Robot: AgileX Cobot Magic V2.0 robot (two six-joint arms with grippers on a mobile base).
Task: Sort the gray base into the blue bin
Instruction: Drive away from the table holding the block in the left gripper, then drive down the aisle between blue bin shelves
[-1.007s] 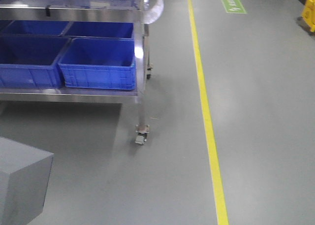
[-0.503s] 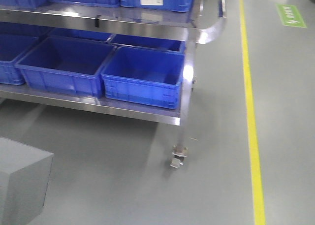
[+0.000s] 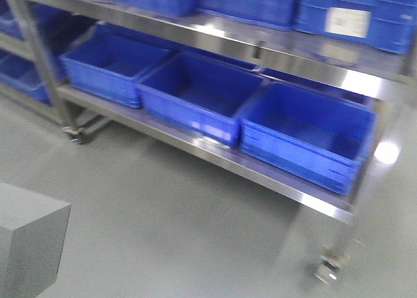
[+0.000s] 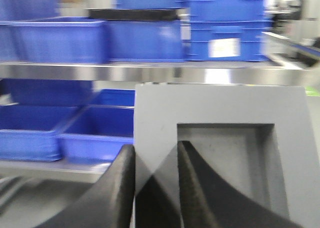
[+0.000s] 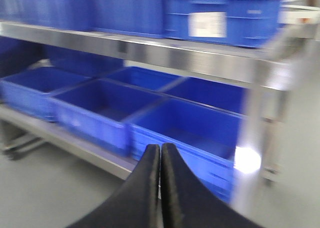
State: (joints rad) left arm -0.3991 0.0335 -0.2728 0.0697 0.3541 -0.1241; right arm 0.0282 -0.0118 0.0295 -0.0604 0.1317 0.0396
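I read: left gripper (image 4: pixel 155 188) clamped on gray base (image 4: pixel 220 108) wall, one finger in recess; right gripper (image 5: pixel 160 183) fingers together, empty; blue bin (image 3: pixel 293 156) on rack (image 3: pixel 280 182) lower shelf, apart from base.

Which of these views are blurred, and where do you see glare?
Front-facing view: motion blur everywhere except on the gray base, and the blue bins have soft edges; there is a bright glare spot on the steel rack. Left wrist view: the gray base and left gripper are sharp, the background is smeared, and glare falls on the shelf edge. Right wrist view: heavy blur, a white label that cannot be read, and glare on the post.
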